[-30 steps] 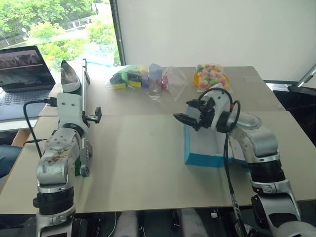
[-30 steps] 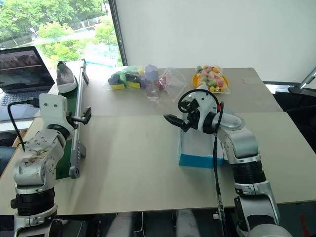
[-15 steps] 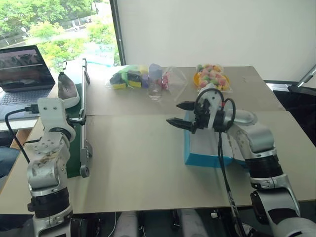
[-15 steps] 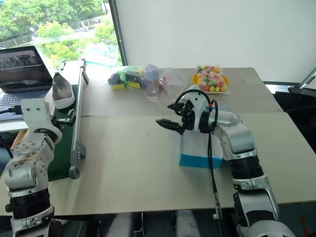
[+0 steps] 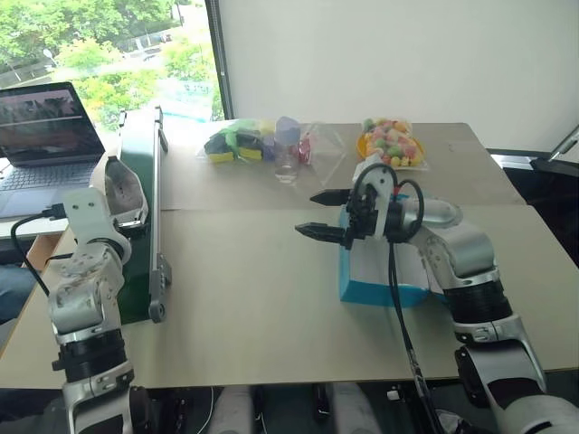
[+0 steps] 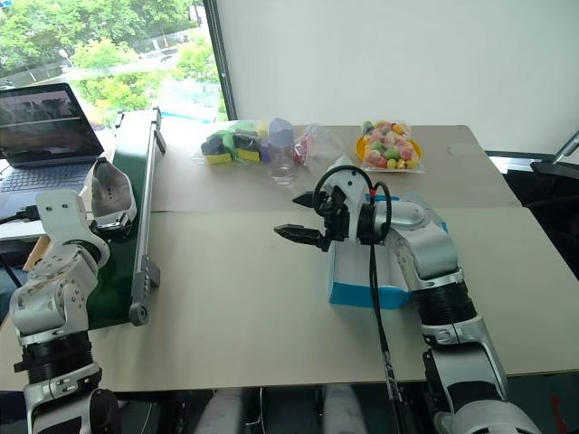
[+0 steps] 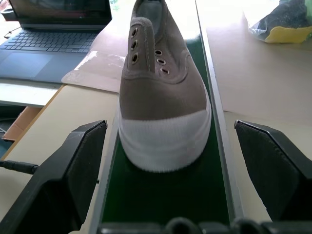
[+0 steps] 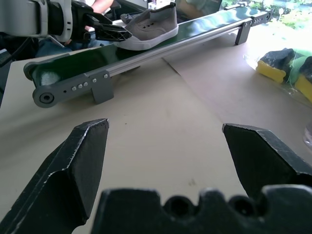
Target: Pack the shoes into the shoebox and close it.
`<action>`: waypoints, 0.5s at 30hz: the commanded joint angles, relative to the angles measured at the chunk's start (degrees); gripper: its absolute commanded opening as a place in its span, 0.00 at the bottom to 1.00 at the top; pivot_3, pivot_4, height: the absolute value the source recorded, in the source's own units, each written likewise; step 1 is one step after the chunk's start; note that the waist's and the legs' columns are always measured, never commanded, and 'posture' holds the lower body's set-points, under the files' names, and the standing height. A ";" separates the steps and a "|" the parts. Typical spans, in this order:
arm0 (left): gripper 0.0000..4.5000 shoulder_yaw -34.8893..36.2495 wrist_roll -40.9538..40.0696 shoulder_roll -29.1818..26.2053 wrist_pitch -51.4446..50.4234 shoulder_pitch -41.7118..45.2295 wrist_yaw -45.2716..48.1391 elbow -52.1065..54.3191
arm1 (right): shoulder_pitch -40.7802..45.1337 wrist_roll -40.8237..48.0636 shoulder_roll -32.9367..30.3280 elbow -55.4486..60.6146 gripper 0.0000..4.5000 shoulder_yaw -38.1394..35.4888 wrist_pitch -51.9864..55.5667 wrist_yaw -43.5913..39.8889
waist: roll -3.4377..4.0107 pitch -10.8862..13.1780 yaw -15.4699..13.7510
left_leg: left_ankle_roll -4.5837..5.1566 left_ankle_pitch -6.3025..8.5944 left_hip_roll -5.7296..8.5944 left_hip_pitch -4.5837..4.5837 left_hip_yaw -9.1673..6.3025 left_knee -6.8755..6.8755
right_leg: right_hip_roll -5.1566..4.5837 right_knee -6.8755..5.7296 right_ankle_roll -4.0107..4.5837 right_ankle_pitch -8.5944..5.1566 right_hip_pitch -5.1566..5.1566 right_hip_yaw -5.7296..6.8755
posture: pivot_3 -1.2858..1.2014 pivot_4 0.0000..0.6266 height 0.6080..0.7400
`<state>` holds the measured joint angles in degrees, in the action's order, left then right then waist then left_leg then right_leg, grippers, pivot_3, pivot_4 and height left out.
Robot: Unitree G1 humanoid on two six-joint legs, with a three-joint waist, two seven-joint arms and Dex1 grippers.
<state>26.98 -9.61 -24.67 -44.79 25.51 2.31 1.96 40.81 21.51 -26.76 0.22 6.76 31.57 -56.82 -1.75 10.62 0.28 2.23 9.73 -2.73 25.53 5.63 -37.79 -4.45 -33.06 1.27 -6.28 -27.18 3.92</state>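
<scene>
Behind your table (image 5: 262, 298) a window fills the upper left of the frame. Since a second ago your left gripper (image 7: 165, 161) has swung out to the conveyor belt (image 6: 122, 217) at left and now brackets a grey shoe's (image 7: 161, 97) toe, jaws wide, not touching. Your right gripper (image 6: 303, 217), also spread wide and empty, has turned further toward frame centre, above the blue shoebox (image 6: 348, 285). Your left wrist view shows the shoe's eyelets; your right wrist view shows yellow sponges (image 8: 287, 73).
</scene>
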 commanded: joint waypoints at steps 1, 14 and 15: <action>1.00 0.17 -0.36 -1.45 2.92 2.90 0.10 -2.21 | -0.74 0.92 -0.80 3.33 0.99 -1.14 0.50 0.64 | 0.00 0.00 -0.07 | -0.01 0.01 0.00 0.00 0.00 0.01 | 0.00 0.00 0.00 0.00 -0.01 0.00 | 0.52 0.24 0.99; 0.42 6.21 -7.24 3.16 -4.08 5.44 -3.39 -5.13 | -1.28 -0.22 -2.68 2.92 1.00 -2.16 -0.94 2.78 | -0.01 -0.01 -0.93 | -0.06 0.03 -0.03 -0.01 0.08 0.01 | -0.02 -0.03 0.01 0.00 -0.03 0.04 | 0.52 0.24 0.99; 0.33 6.51 -7.58 3.38 -4.63 5.60 -3.83 -4.92 | -1.18 -0.28 -2.78 2.78 1.00 -2.19 -1.07 2.82 | -0.01 -0.01 -1.06 | -0.06 0.03 -0.04 -0.01 0.08 0.01 | -0.02 -0.03 0.01 0.00 -0.03 0.05 | 0.52 0.24 0.99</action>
<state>33.40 -15.79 -22.02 -47.97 30.50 -1.08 -4.04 38.27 21.33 -28.78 1.99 6.27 31.95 -54.34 -1.76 10.61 -0.77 2.17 9.76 -2.78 25.52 5.71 -37.78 -4.48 -33.09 1.27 -6.27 -27.18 4.00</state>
